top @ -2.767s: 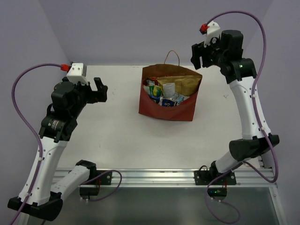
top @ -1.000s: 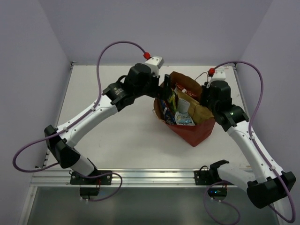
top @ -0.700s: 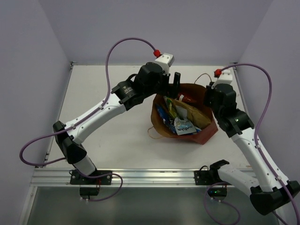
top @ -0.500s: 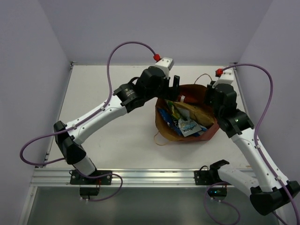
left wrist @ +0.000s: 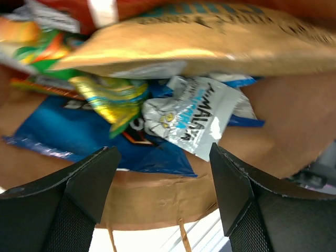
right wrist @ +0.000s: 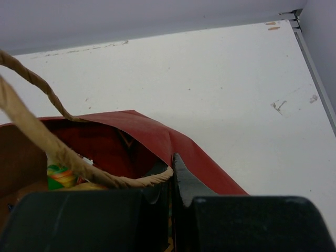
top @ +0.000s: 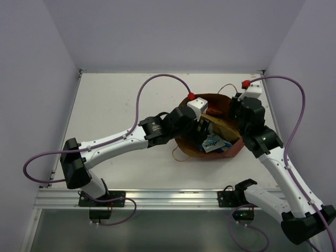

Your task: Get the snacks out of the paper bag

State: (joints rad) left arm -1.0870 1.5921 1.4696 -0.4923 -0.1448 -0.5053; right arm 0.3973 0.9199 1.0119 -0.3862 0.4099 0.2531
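The brick-red paper bag [top: 231, 150] lies tipped over, its mouth facing the near left. My right gripper [right wrist: 173, 164] is shut on the bag's [right wrist: 147, 134] far rim, next to a loop handle [right wrist: 50, 147]. My left gripper [left wrist: 163, 157] hangs open just inside the mouth, nothing between its fingers [left wrist: 86, 189]. Ahead of it are snacks: a blue chip bag [left wrist: 73, 131], a silver blue-white packet [left wrist: 197, 118], a yellow-green packet [left wrist: 105, 97] and a large tan bag [left wrist: 210, 42]. From above, the left gripper [top: 203, 129] covers most packets; the blue-white packet [top: 212, 142] shows.
The bag's tan inner lip [left wrist: 157, 202] and a handle strand [left wrist: 184, 239] run under the left fingers. A handle loop [top: 178, 156] lies on the white table [top: 115, 100]. Both arms crowd the bag. The metal rail [top: 168, 197] marks the near edge.
My left arm has swung down and forward into the bag's mouth, its jaws narrowing a little. My right gripper has closed on the rim, and the bag stays tipped.
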